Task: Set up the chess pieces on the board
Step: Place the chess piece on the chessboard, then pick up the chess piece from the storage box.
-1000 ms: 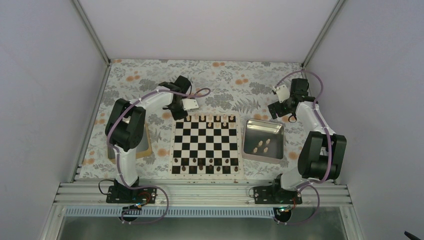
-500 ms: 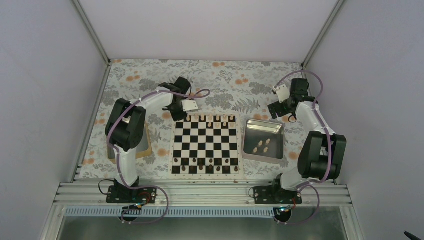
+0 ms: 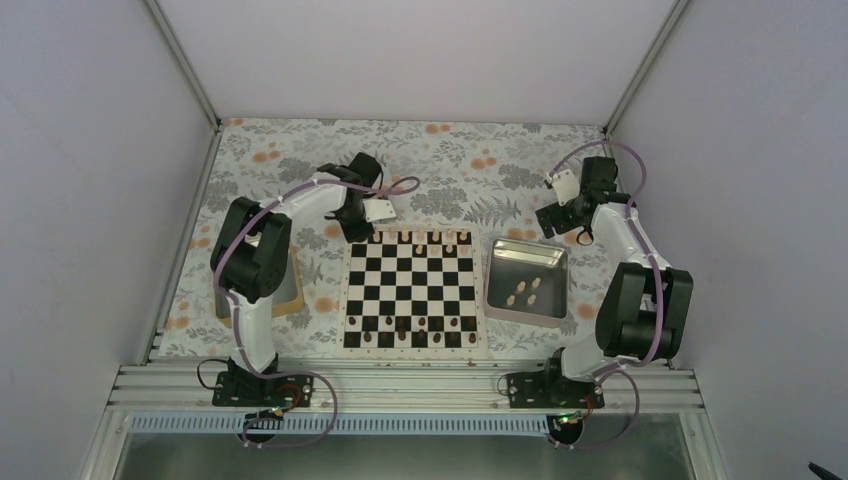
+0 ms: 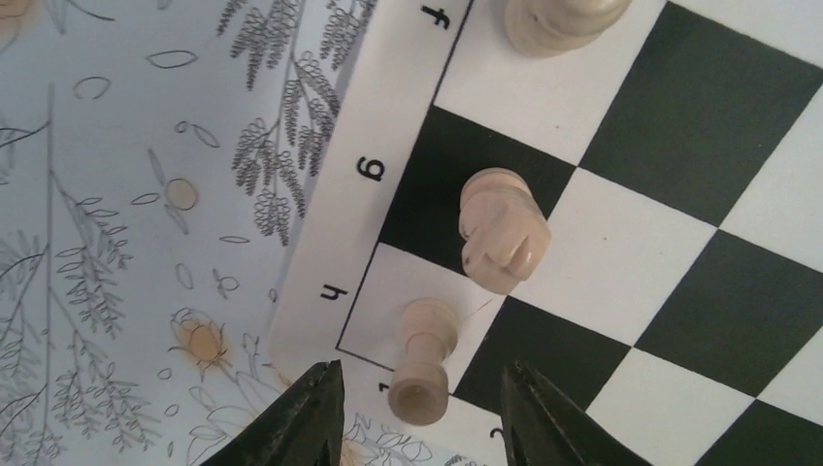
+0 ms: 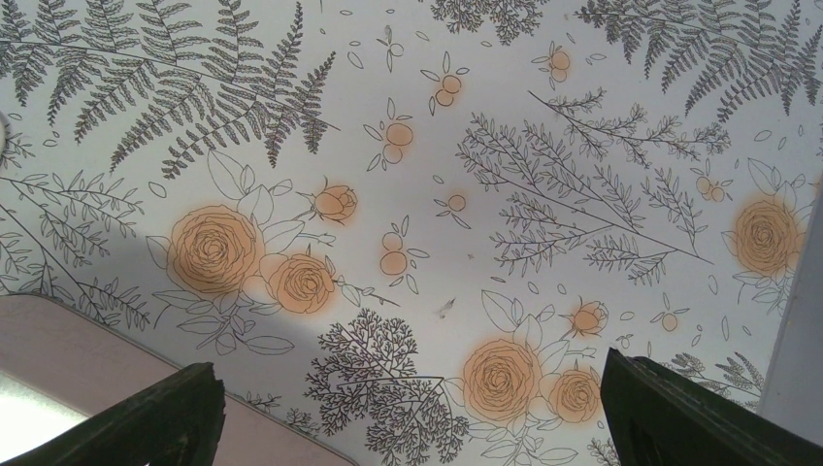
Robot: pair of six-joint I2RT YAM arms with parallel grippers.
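- The corner chessman (image 4: 420,357), pale and seemingly a rook, stood upright on the white h square of the board (image 4: 679,146), between the fingers of the left gripper (image 4: 420,417).
- That gripper was partly open and held nothing; a clear gap showed between each finger and the piece.
- Just ahead of the fingertips a pale knight (image 4: 500,230) stood on the g square, close to the rook.
- Likely risk: if the gripper drew away at a slant, a finger could clip the rook and tip it into the knight or off the board's edge.
- The right gripper (image 5: 422,408) hung wide open and empty over the floral tablecloth (image 5: 388,194), beside the steel tray (image 3: 500,255) holding more pale pieces (image 3: 525,290).
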